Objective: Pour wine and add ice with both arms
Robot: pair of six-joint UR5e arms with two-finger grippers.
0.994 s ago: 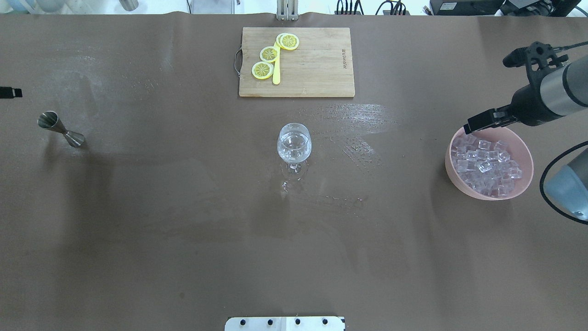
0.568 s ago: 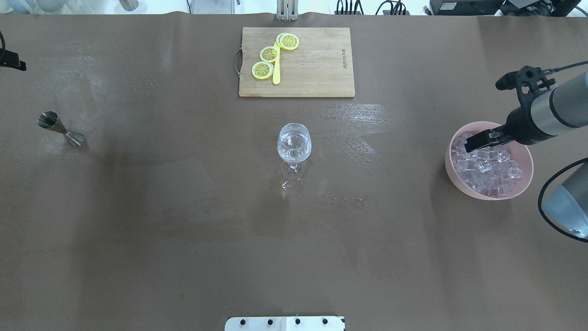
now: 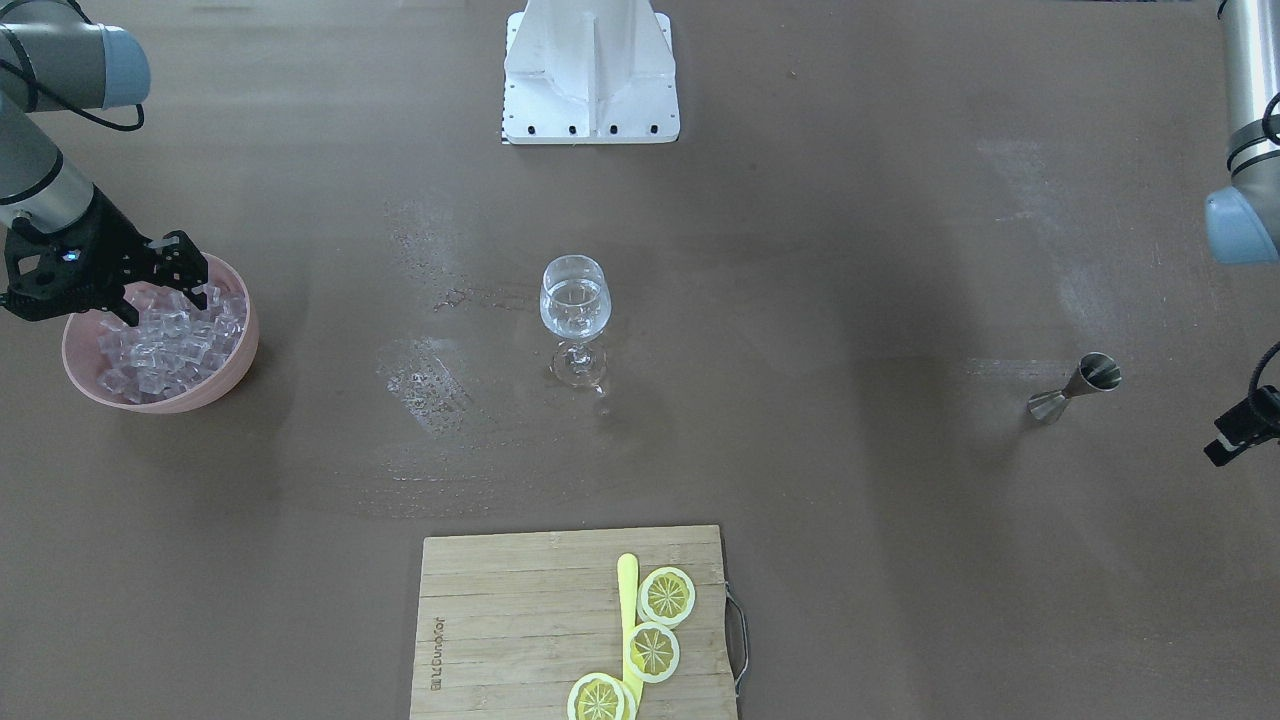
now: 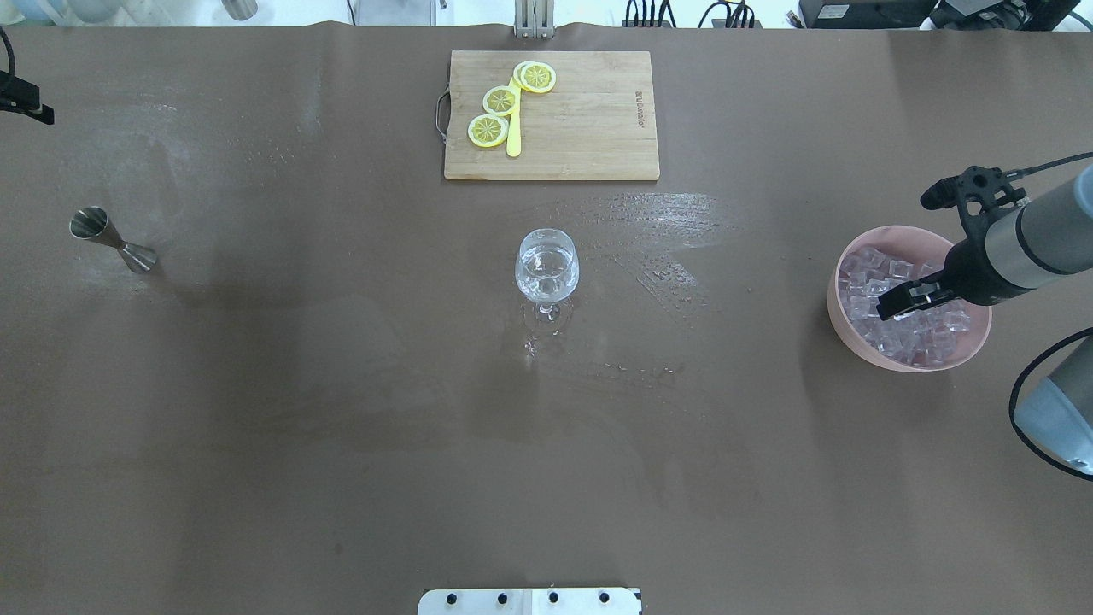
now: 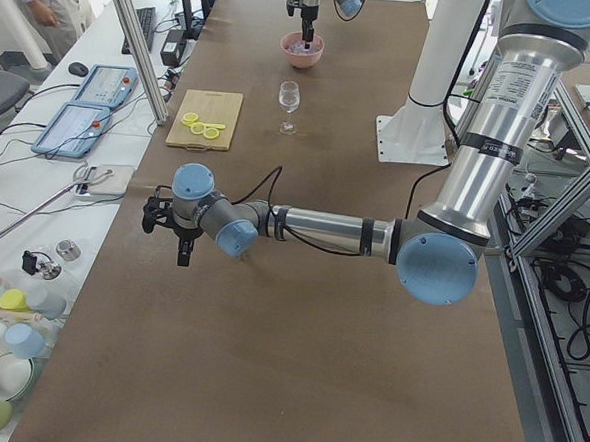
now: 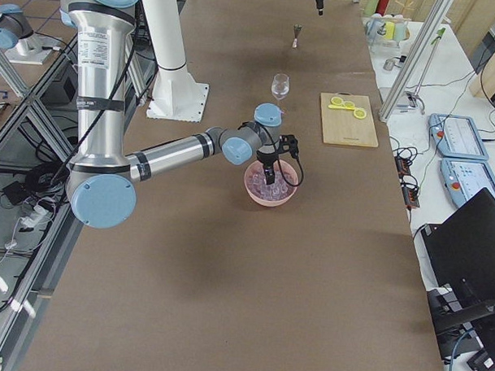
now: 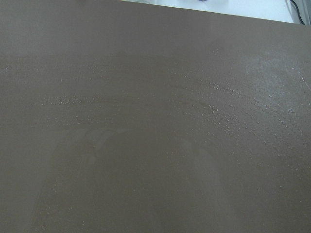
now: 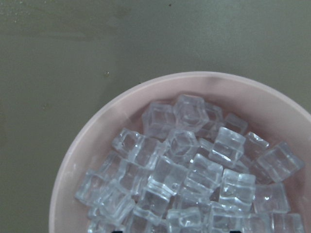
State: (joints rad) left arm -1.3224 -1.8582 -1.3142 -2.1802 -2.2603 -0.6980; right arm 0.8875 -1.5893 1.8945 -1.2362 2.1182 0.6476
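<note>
A wine glass point(image 4: 546, 265) holding a little clear wine stands upright at the table's middle; it also shows in the front view point(image 3: 574, 298). A pink bowl point(image 4: 841, 329) full of ice cubes point(image 4: 871, 273) sits at the right. My right gripper point(image 4: 892, 309) hangs open just over the ice, its tips about level with the bowl's rim. The right wrist view shows the ice point(image 8: 194, 170) close below, nothing between the fingers. My left gripper point(image 4: 38, 115) is at the far left edge, off the steel jigger point(image 4: 111, 241); I cannot tell whether it is open.
A wooden cutting board point(image 4: 589, 120) with lemon slices point(image 4: 500, 101) and a yellow knife lies at the far middle. Wet streaks mark the mat to the right of the glass. The white pedestal point(image 3: 590, 70) stands at the robot's side.
My right gripper moved from the bowl's far rim toward me and down over the ice. My left gripper moved away along the left edge, farther from the jigger.
</note>
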